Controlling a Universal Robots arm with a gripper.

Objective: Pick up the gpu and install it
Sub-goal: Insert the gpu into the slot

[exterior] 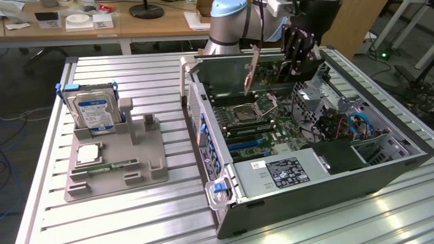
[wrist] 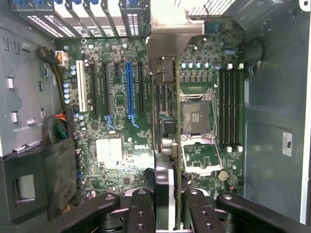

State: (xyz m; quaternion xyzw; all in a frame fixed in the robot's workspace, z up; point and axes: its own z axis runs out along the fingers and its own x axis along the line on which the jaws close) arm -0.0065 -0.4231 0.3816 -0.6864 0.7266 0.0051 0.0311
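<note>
As things stand, slatted table [exterior: 135, 76] carries two big items: open PC case [exterior: 326, 188] on the exterior view's right, grey tray [exterior: 152, 157] on its left, well apart. Case lies on its side, lid off, motherboard [exterior: 265, 122] facing up, PSU [exterior: 285, 173] at the near end. Arm [exterior: 227, 20] rises behind the case, wrist over the opening.

Tray holds a drive [exterior: 95, 112] standing upright at its far end. A square chip [exterior: 88, 152] sits in front of it, and a memory stick [exterior: 109, 166] lies flat nearer still.

Gpu [wrist: 166, 126] hangs over the motherboard, held upright on edge, long side running along the board. Its silver bracket [wrist: 167, 34] end points at the case's rear wall with the blue clips [exterior: 203, 126]. In the wrist view the card sits over the strip between the blue slot [wrist: 129, 92] and the CPU socket [wrist: 197, 116], just beside the socket. In the exterior view the bracket's lower tip looks clear of the board, so the card is not in a slot.

Claw [wrist: 169, 196] is closed partway, fingers clamped on both faces of the gpu at the end away from the bracket.
</note>
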